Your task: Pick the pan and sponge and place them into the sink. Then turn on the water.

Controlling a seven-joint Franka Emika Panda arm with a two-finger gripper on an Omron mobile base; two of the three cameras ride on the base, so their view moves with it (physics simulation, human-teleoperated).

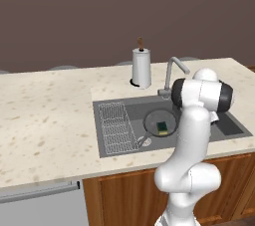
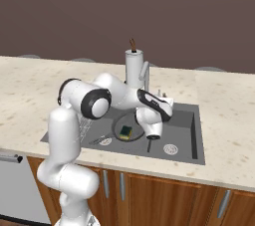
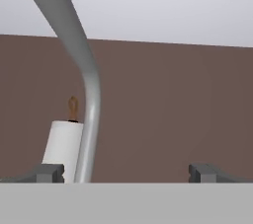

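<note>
1. We count one beige speckled stone countertop (image 1: 45, 115), running across both base views over brown wooden cabinet doors (image 2: 164, 195); a dark brown wall sits behind it.
2. One white Franka arm with dark joints (image 1: 191, 135) leans over the counter, its hand raised above the sink near the faucet.
3. One large rectangular dark grey recessed sink (image 1: 226, 125), set into the counter. A ribbed wire-rack section (image 1: 115, 126) fills its left part in the left base view. We see two round drain-like discs on the floor in the right base view (image 2: 170, 148), (image 2: 105, 141).
4. One round shallow dark grey cast-iron pan (image 1: 152, 119) lies flat in the sink, just right of the rack, its short handle (image 1: 142, 142) pointing to the front edge.
5. One curved grey metal gooseneck faucet (image 1: 172, 73) stands at the back rim; in the hand view its pipe (image 3: 89, 99) rises close in front of the camera.
6. One white paper towel roll on a brown-tipped holder (image 1: 141, 66) stands upright on the counter, just left of the faucet.
7. One small rectangular yellow sponge with dark green top (image 1: 162, 127) rests inside the pan.
8. One two-finger gripper (image 3: 126, 172): fingers apart, holding nothing, the pipe just inside the left tip.
9. No readable writing or brands.
</note>
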